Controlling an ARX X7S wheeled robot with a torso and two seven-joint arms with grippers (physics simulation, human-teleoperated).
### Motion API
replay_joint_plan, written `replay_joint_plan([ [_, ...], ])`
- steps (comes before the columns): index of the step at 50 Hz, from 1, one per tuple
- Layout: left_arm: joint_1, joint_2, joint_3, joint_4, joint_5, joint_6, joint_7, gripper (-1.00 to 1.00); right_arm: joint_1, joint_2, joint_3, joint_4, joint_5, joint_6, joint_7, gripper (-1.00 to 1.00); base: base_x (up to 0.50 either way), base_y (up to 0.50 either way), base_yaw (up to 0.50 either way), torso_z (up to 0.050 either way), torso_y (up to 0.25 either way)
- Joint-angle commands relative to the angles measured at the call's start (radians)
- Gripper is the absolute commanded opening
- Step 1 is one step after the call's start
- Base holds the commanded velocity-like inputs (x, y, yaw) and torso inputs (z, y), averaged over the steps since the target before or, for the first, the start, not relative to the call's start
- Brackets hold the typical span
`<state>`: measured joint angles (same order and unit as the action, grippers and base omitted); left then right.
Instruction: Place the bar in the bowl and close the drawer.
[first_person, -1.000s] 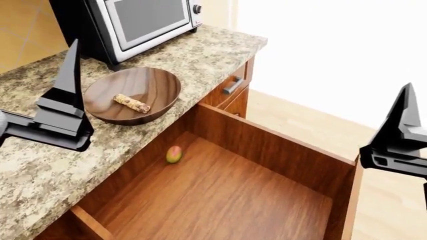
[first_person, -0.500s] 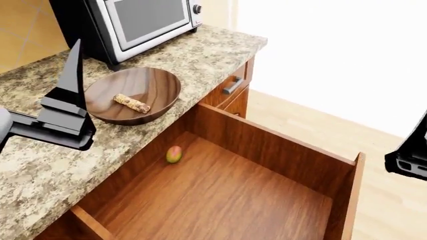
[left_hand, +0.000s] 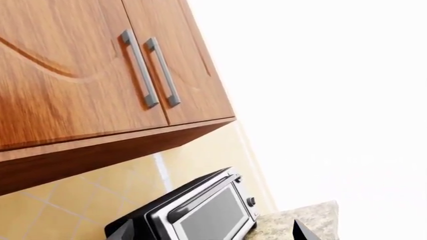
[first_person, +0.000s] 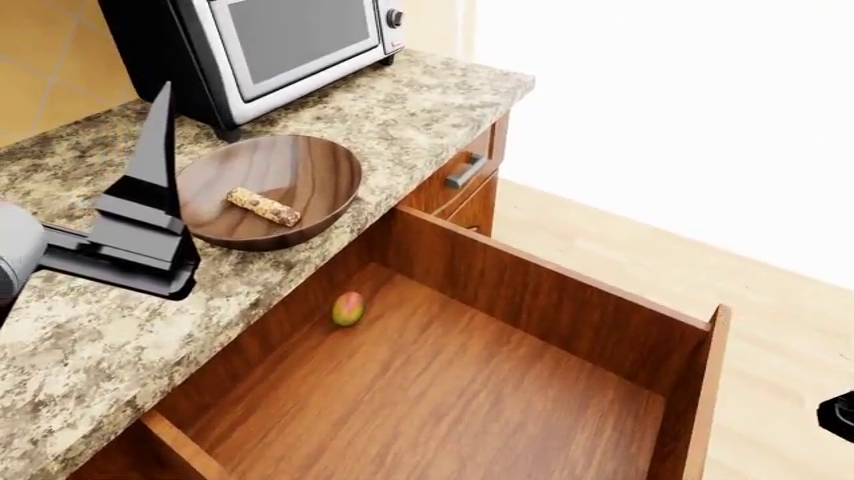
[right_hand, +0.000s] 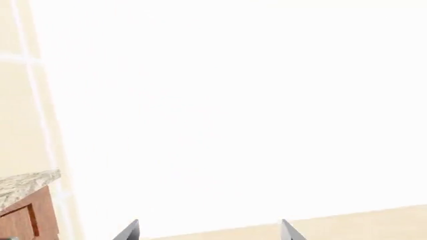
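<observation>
You won't find any readable text, label, brand, number or sign in these views. The oven (first_person: 287, 45) front shows only a plain door and a dark knob (first_person: 394, 17); if markings sit around that knob, they are too small to make out. The cabinet doors (left_hand: 100, 65) are bare wood.

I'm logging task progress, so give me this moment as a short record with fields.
bar: lying inside the bowl
bowl: on the granite counter, in front of the toaster oven
drawer: pulled wide open
fruit: small green-red one on the drawer floor
left gripper: raised over the counter beside the bowl, empty
right gripper: fingertips apart, empty
remaining: close the drawer
</observation>
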<state>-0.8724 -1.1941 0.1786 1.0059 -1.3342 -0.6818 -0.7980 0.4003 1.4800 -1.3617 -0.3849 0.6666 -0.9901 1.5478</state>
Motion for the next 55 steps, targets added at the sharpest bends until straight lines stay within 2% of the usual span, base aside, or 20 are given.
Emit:
replay_joint_plan([
  [1, -0.017, 0.014, 0.018, -0.004, 0.007, -0.013, 0.001, 1.00, -0.697, -0.097, 0.617, 0.121, 0.036, -0.056, -0.047, 1.00, 0.00, 0.00, 0.00, 0.000, 0.000],
  [5, -0.021, 0.012, 0.019, -0.004, 0.004, -0.015, 0.000, 1.00, -0.806, -0.155, 0.732, 0.153, 0.081, -0.053, -0.124, 1.00, 0.00, 0.00, 0.00, 0.000, 0.000],
  [19, -0.039, 0.005, 0.022, -0.003, -0.011, -0.019, 0.000, 1.00, -0.956, -0.327, 0.908, 0.267, 0.198, -0.042, -0.386, 1.00, 0.00, 0.00, 0.00, 0.000, 0.000],
  [33, -0.030, 0.011, 0.034, -0.004, 0.012, -0.023, 0.001, 1.00, -0.789, -0.477, 0.808, 0.395, 0.310, 0.107, -0.660, 1.00, 0.00, 0.00, 0.00, 0.000, 0.000],
  [41, -0.018, 0.007, 0.033, -0.002, 0.019, -0.015, 0.002, 1.00, -0.598, -0.575, 0.739, 0.483, 0.318, 0.294, -0.732, 1.00, 0.00, 0.00, 0.00, 0.000, 0.000],
  [46, -0.026, 0.005, 0.034, -0.001, 0.011, -0.018, -0.002, 1.00, -0.506, -0.597, 0.677, 0.506, 0.301, 0.421, -0.793, 1.00, 0.00, 0.00, 0.00, 0.000, 0.000],
  [55, -0.047, 0.011, 0.045, -0.004, 0.004, -0.029, -0.003, 1.00, -0.482, -0.615, 0.628, 0.580, 0.286, 0.453, -0.935, 1.00, 0.00, 0.00, 0.00, 0.000, 0.000],
])
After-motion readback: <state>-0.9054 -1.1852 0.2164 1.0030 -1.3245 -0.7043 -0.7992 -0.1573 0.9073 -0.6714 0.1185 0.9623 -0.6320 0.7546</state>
